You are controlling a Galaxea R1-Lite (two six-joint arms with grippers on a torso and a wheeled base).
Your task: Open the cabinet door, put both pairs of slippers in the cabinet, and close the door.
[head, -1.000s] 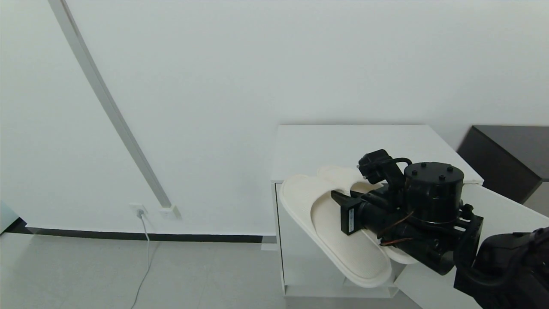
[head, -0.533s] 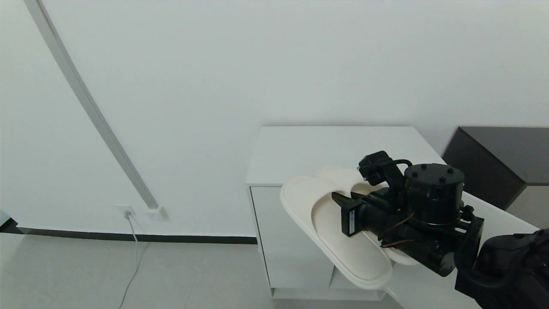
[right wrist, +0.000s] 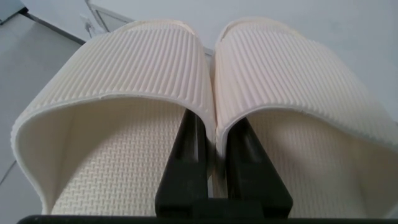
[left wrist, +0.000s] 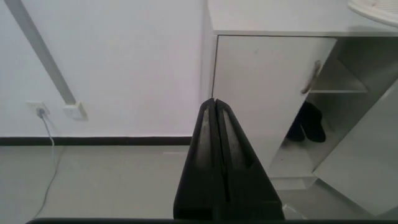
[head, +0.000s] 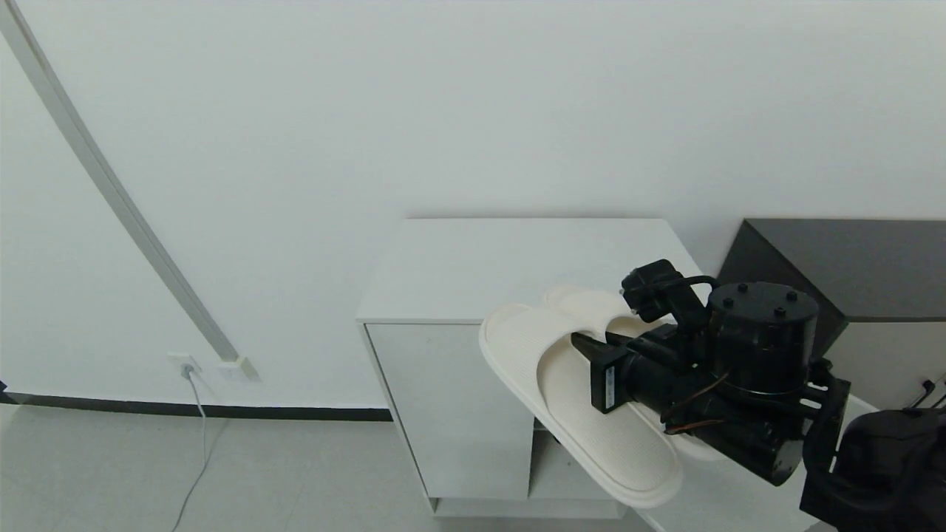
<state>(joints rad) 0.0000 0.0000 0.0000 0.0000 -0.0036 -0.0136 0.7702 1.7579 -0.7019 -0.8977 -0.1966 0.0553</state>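
jaws of the right gripper pinch both slippers' inner edges; jaws of the left gripper are pressed together. the cabinet has its door open; slippers held before it; dark shoes inside

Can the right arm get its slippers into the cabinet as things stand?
Probably yes: the right gripper holds the slippers in front of the cabinet, whose compartment stands open lower down; the arm must come down first.

Head high, left wrist low, cabinet shared; right wrist close-up
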